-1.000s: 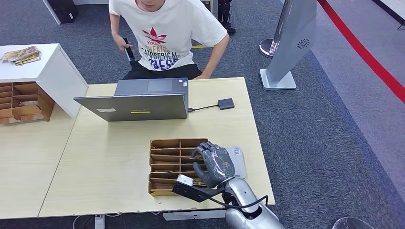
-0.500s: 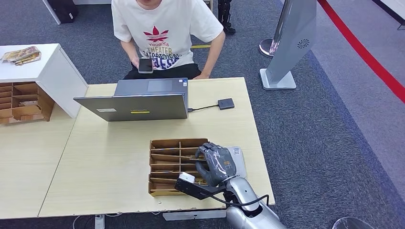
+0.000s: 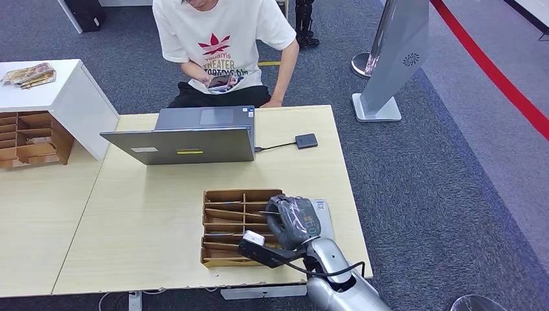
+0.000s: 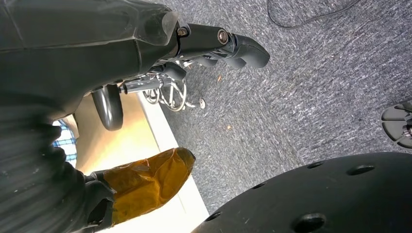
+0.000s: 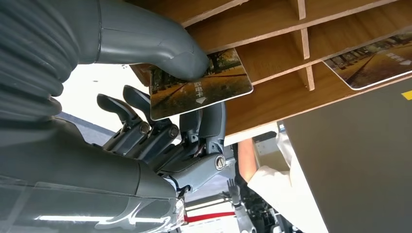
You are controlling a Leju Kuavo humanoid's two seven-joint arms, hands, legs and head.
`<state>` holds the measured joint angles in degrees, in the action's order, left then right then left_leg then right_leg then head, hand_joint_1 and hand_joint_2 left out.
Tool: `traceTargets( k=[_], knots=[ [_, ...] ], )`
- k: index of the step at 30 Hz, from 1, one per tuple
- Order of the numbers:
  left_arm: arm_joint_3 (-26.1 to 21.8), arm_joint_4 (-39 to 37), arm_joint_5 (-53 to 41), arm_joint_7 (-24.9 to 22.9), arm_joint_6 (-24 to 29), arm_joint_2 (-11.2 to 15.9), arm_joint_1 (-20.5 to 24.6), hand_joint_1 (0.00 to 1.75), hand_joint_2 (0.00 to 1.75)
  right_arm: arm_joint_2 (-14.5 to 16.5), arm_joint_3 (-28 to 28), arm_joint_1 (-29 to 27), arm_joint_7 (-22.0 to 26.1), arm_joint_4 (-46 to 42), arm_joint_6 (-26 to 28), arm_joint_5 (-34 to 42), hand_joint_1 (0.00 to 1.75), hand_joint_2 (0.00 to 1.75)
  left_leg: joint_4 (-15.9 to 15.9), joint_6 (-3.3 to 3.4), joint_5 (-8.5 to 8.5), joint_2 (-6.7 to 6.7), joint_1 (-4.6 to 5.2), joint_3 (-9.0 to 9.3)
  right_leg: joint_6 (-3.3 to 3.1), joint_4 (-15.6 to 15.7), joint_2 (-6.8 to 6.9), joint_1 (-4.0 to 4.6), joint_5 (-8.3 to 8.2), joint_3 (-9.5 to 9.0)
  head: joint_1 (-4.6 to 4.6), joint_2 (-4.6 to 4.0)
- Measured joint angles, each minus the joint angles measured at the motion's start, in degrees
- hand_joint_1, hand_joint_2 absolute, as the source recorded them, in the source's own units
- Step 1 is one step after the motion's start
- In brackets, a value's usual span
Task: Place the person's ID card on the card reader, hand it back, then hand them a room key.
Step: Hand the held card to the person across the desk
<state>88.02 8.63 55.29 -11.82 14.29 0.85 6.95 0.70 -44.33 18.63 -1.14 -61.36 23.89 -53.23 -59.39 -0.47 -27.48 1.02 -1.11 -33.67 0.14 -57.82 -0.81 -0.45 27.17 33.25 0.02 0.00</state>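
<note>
Since one second ago, the person [image 3: 223, 45] behind the table [image 3: 149, 214] has brought a phone in front of the chest and now looks down at it, while the right hand [image 3: 292, 222] has drawn slightly back toward the robot over the wooden card organizer [image 3: 233, 223].

Scene, largest to smallest: the table carries an open laptop [image 3: 184, 144], a small dark card reader [image 3: 306, 140] wired to it, and the organizer near the front edge. A white pad [image 3: 324, 217] lies just beside the organizer, partly under the right hand.

Right hand state: the thumb [image 5: 160, 48] presses a room key card [image 5: 201, 87] against the fingers [image 5: 204, 126] beneath it, so the card is pinched. The card sits at the mouth of an organizer slot; another card [image 5: 369, 63] lies in a neighbouring compartment.

Left hand [image 4: 214, 46]: hangs beside the table edge over carpet, fingers extended, holding nothing visible.

Task progress, as a judgement: no ID card is visible on the reader, so the ID steps appear finished. Remaining: lift the key card clear and hand it over.

Hard to make out: whether the card is fully free of the slot cannot be determined
</note>
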Motion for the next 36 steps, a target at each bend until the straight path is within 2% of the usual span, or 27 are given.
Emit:
traceTargets(
  k=[23,27,36],
  knots=[
    [0.0,0.0,0.5,0.0,0.1,0.0,0.0,0.00,1.75,0.3,1.1,-0.1,0.4,-1.1,0.9,-0.2,1.75,1.75,0.0,0.00,0.00,0.00,0.00,0.00,0.00,0.0,0.00,0.00,0.00,0.01,0.00,0.00],
    [0.0,0.0,1.5,0.0,0.3,0.0,0.0,0.00,1.75,0.0,2.9,-1.5,2.2,-7.6,2.5,3.2,1.75,1.75,0.0,0.00,0.00,0.00,0.00,-0.01,0.00,0.0,0.00,0.00,0.00,0.03,0.00,0.00],
    [0.0,0.0,3.4,0.1,0.7,0.0,-0.1,0.00,1.75,-2.7,8.4,-6.5,9.7,-29.8,2.5,18.7,1.75,1.75,0.0,0.01,-0.02,0.00,0.01,-0.03,0.00,0.0,0.00,-0.01,0.00,0.04,0.01,0.00]
  ],
)
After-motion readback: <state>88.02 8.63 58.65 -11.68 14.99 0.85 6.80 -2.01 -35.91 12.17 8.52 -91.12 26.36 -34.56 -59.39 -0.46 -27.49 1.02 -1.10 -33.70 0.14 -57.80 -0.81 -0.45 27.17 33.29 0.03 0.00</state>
